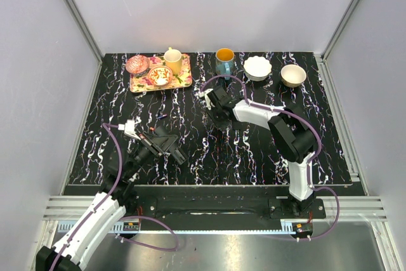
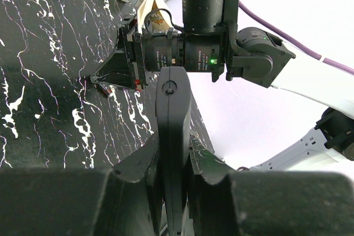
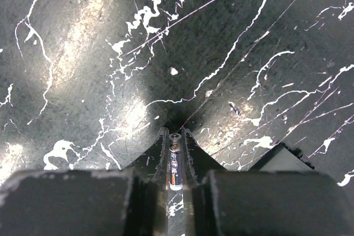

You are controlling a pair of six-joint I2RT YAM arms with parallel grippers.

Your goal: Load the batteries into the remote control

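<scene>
Operator: Remote (image 2: 172, 114) first. Where does it sit?

Observer: In the left end effector (image 2: 172, 164), at the near left of the counter (image 1: 254, 150). The fingers are pressed together on its black body, one on each side, and its rounded end sticks out past them.

Operator: Which way does it point?

Observer: Slantwise, one end toward the back left and the other toward the front edge.

Operator: And the right end effector (image 3: 175, 136)?

Observer: Farther in, near the middle, with its tips down at the marbled surface. A battery (image 3: 175, 165) lies lengthwise in the gap, metal cap forward. Both fingers hug its sides, so it is clamped on that battery.

Operator: Is the battery lifted?

Observer: I cannot tell whether it rests on the counter or hangs just above it.

Operator: What stands at the back?

Observer: On the far left is a flowered tray (image 1: 184, 80) carrying a pink bowl (image 1: 137, 64), a small bowl (image 1: 160, 75) and a yellow cup (image 1: 172, 60). To its right, well apart from the left arm, stand a teal mug (image 1: 224, 61), a white bowl (image 1: 257, 68) and a beige bowl (image 1: 293, 75), in a row along the far edge.
</scene>
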